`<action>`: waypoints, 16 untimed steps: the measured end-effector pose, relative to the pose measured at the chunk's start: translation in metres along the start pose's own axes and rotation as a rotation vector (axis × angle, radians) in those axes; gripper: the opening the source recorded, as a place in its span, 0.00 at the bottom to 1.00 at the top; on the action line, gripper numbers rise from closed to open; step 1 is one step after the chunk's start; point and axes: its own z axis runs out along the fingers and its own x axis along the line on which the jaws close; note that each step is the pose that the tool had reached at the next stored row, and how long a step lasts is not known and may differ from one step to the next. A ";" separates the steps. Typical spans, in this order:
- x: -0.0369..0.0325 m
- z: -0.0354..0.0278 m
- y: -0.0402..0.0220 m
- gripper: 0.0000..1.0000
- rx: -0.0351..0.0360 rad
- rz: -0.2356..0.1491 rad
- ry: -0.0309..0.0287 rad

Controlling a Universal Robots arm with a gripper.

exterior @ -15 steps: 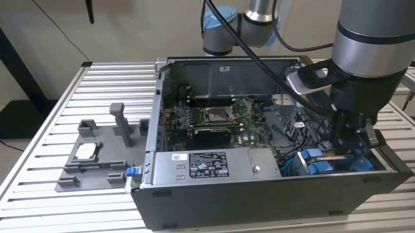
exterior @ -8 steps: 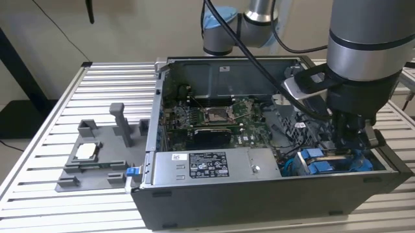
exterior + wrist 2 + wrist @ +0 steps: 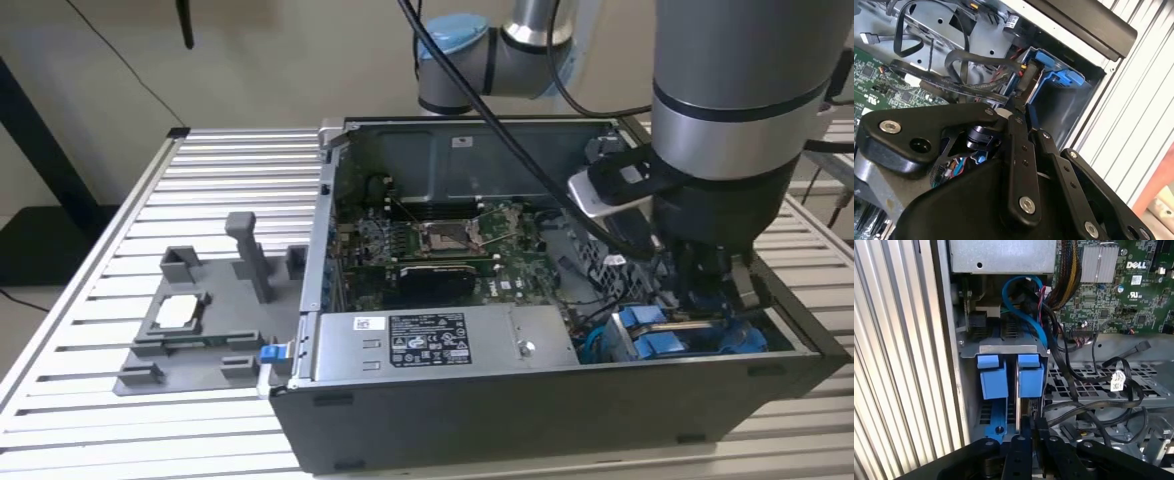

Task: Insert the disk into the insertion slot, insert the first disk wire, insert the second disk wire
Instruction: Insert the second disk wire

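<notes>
Over drive cage, hand point(image 3: 1027, 427) fingers nearly together, possibly pinching connector; disk point(image 3: 1006, 382) seated, partly hidden.

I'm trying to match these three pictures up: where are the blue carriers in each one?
Exterior view: blue carriers low at the exterior view's right, under the arm.
Second wrist view: carriers beyond the black cables.
First wrist view: carriers side by side in the grey cage.
Shared landmark: the green motherboard.
</notes>
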 end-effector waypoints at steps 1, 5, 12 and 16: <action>-0.0003 0.0006 0.0006 0.16 0.0032 0.000 -0.0001; -0.0003 0.0042 0.0021 0.16 0.0205 -0.001 -0.0002; -0.0014 0.0082 0.0069 0.16 0.0383 -0.002 -0.0009; -0.0023 0.0085 0.0072 0.16 0.0395 -0.002 -0.0008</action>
